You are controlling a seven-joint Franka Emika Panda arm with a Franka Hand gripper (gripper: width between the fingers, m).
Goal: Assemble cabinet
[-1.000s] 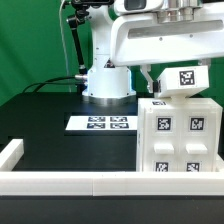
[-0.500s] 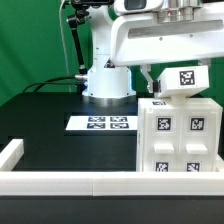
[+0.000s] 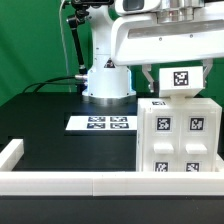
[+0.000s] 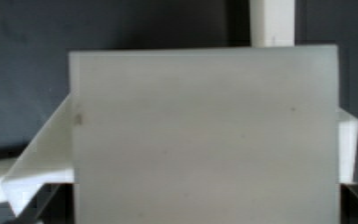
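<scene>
The cabinet's large white box body (image 3: pixel 178 138) stands at the exterior view's right, with several black-and-white tags on its front. My gripper (image 3: pixel 177 90) is just above its top, shut on a smaller white tagged block (image 3: pixel 180 77), which sits level at or right above the top of the body; I cannot tell if they touch. In the wrist view the block (image 4: pixel 202 120) fills most of the picture. My gripper (image 4: pixel 197 208) shows only as dark fingers (image 4: pixel 39 203) at the block's two sides. The body below is mostly hidden there.
The marker board (image 3: pixel 103 123) lies flat on the black table in front of the robot base (image 3: pixel 108 80). Low white border rails run along the front (image 3: pixel 60 182) and the left (image 3: pixel 10 152). A rail also shows in the wrist view (image 4: pixel 274 22).
The held block has turned slightly from tilted to level and shifted a little toward the exterior view's left above the cabinet body.
</scene>
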